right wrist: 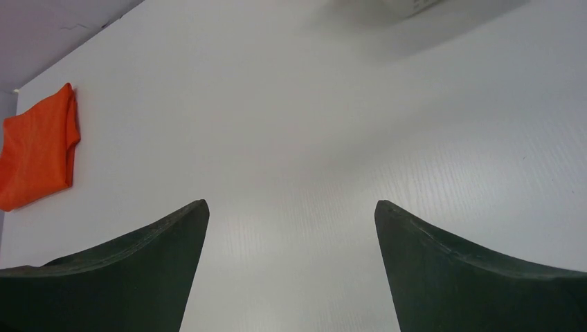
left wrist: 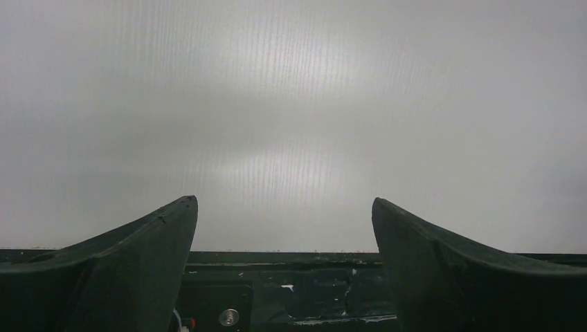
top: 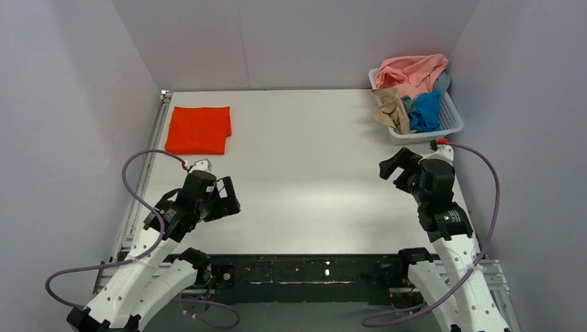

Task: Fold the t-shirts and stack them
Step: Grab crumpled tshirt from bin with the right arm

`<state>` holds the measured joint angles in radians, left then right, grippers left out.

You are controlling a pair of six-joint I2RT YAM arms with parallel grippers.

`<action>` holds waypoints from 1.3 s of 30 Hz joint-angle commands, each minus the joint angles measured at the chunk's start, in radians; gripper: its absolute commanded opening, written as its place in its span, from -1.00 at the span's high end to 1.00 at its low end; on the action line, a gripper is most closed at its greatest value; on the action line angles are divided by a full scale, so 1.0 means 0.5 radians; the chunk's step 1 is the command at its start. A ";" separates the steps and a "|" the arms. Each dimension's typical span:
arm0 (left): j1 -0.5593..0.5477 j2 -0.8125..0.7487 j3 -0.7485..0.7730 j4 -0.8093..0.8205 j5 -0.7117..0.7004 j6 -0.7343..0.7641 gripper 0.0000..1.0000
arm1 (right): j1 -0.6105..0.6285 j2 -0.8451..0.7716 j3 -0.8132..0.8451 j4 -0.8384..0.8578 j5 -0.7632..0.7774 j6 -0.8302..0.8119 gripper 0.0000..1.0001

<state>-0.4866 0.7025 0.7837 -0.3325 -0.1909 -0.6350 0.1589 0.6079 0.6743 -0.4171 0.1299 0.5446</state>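
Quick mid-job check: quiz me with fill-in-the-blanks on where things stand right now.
The folded orange-red t-shirt lies at the table's far ____ corner.
The pink t-shirt tops the heap in the white lattice basket at the far ____ corner.
The left gripper and right gripper are both ____ and empty.
Missing: left; right; open.

White rectangular table (top: pixel 304 173), with a matt surface; fine parallel ribbing shows in the wrist views. Two items rest directly on it. A folded orange-red t-shirt (top: pixel 199 129) lies flat near the far left corner, close to the left edge, and is roughly square in outline. A white plastic lattice basket (top: pixel 429 135) stands at the far right corner, set slightly askew to the table's edges. The two items lie well apart, at opposite ends of the far side.
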 commanded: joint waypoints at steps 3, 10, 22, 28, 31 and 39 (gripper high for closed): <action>-0.006 -0.024 -0.023 -0.078 -0.039 0.020 -0.96 | -0.005 -0.006 0.089 0.052 0.069 -0.044 -0.97; -0.005 0.033 -0.010 -0.017 -0.036 -0.019 -0.96 | -0.003 0.237 0.235 0.045 0.163 -0.041 -0.97; -0.006 0.170 0.035 -0.047 -0.151 0.015 -0.96 | -0.414 1.505 1.521 -0.479 0.029 -0.283 -0.95; -0.004 0.184 0.021 -0.025 -0.200 0.044 -0.96 | -0.528 1.998 2.033 -0.594 -0.015 -0.560 -0.88; -0.006 0.208 0.027 -0.028 -0.208 0.049 -0.96 | -0.608 2.207 2.235 -0.721 -0.014 -0.592 -0.87; -0.006 0.302 0.050 -0.031 -0.212 0.067 -0.97 | -0.837 2.656 2.545 -0.795 -0.160 -0.356 -0.74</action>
<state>-0.4866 0.8299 0.7807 -0.2905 -0.2565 -0.6167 -0.2188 1.8851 1.8732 -0.7776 0.0975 0.3096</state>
